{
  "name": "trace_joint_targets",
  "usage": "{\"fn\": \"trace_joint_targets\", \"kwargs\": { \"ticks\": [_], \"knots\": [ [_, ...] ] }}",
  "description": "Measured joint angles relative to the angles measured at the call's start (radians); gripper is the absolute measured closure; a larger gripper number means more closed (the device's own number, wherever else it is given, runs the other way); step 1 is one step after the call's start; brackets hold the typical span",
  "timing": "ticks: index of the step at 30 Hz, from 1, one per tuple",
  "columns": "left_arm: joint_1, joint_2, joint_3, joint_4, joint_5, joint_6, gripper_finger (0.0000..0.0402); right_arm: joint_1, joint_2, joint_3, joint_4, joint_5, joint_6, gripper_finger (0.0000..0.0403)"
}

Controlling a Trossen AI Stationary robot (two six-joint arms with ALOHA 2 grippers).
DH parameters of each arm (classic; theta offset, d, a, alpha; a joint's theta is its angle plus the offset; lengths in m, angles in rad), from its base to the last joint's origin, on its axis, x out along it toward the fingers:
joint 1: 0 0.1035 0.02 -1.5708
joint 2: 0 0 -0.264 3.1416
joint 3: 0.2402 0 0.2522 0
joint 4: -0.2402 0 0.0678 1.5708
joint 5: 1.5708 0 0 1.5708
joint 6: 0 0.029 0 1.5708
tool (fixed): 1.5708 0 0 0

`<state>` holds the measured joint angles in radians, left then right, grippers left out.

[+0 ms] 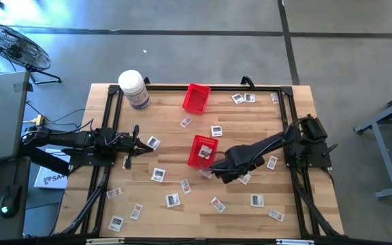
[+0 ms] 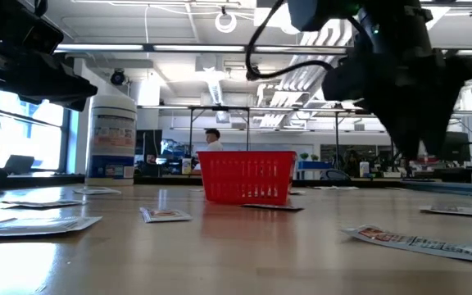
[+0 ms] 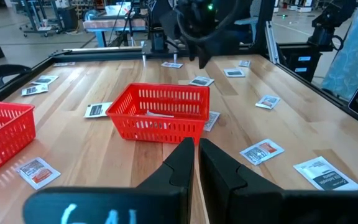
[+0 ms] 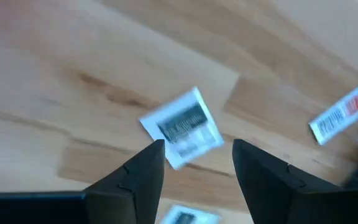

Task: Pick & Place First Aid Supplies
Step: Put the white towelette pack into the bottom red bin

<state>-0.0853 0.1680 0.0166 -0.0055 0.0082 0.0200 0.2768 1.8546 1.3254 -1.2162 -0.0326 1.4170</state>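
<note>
- One red basket (image 1: 202, 150) sits mid-table with a packet (image 3: 157, 113) inside.
- The other red basket (image 1: 196, 98) looks empty.
- The right gripper (image 4: 194, 163) hangs wide over a packet on the table (image 4: 182, 127).
- The left gripper (image 3: 197, 163) is closed, holding nothing.

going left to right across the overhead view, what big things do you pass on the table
left end effector → white jar → red basket at the back edge → right end effector, open over a packet beside the middle basket → right arm's base

A big open lab or workshop: concrete floor (image 1: 203, 54), floor fan (image 1: 12, 44) at ten o'clock, ceiling lights (image 2: 228, 23), benches, a person (image 2: 212, 141) beyond the wooden table (image 1: 250, 218).
</note>
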Motion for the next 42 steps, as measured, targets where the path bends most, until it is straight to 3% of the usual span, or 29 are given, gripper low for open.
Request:
{"fn": "trace_joint_targets", "kwargs": {
  "ticks": [8, 23, 42],
  "knots": [
    [0.0, 0.0, 0.0, 0.0, 0.0, 0.0, 0.038, 0.019, 0.008, -0.121, 0.261, -0.021, 0.045, 0.022],
    [0.0, 0.0, 0.0, 0.0, 0.0, 0.0, 0.038, 0.044, -0.005, -0.259, 0.455, -0.048, 0.113, 0.0241],
    [0.0, 0.0, 0.0, 0.0, 0.0, 0.0, 0.038, 0.045, -0.006, -0.303, 0.465, -0.044, 0.127, 0.0368]
  ]
}}
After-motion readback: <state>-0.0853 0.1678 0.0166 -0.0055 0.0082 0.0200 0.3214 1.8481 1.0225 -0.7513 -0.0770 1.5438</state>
